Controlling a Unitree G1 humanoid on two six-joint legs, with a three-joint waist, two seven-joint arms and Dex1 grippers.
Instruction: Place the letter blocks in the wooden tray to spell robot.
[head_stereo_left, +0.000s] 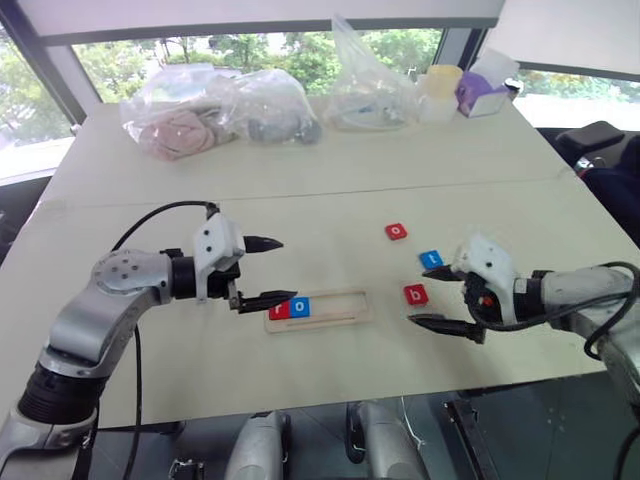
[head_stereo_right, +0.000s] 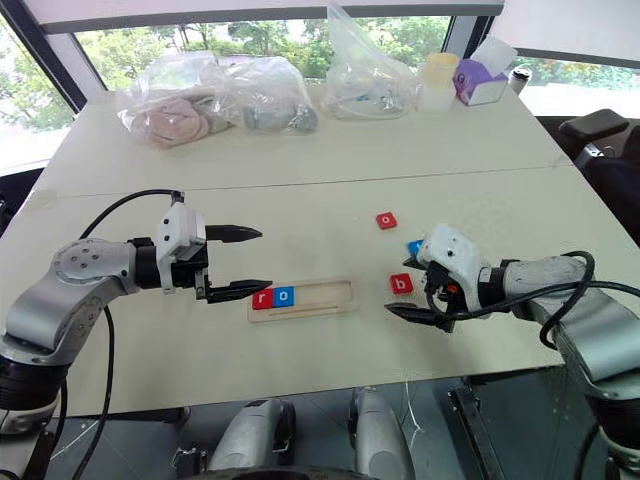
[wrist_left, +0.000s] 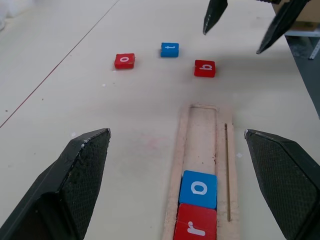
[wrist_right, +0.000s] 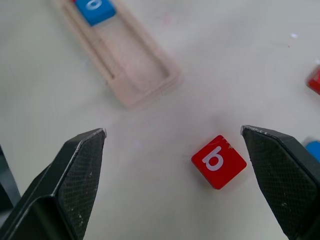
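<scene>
The wooden tray (head_stereo_left: 335, 308) holds red r (head_stereo_left: 280, 310) and blue o (head_stereo_left: 300, 308); red b (head_stereo_left: 415, 294), blue t (head_stereo_left: 431, 259) and red o (head_stereo_left: 396, 231) lie flat outside.

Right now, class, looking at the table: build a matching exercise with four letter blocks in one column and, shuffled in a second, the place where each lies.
Column one:
1. red r block
2. blue o block
3. red b block
4. blue t block

Column two:
A. loose on the table, near the right gripper
B. at the wooden tray end
C. loose on the table, between the red o and the b
D. second in the tray

Pairs: 1-B, 2-D, 3-A, 4-C
</scene>
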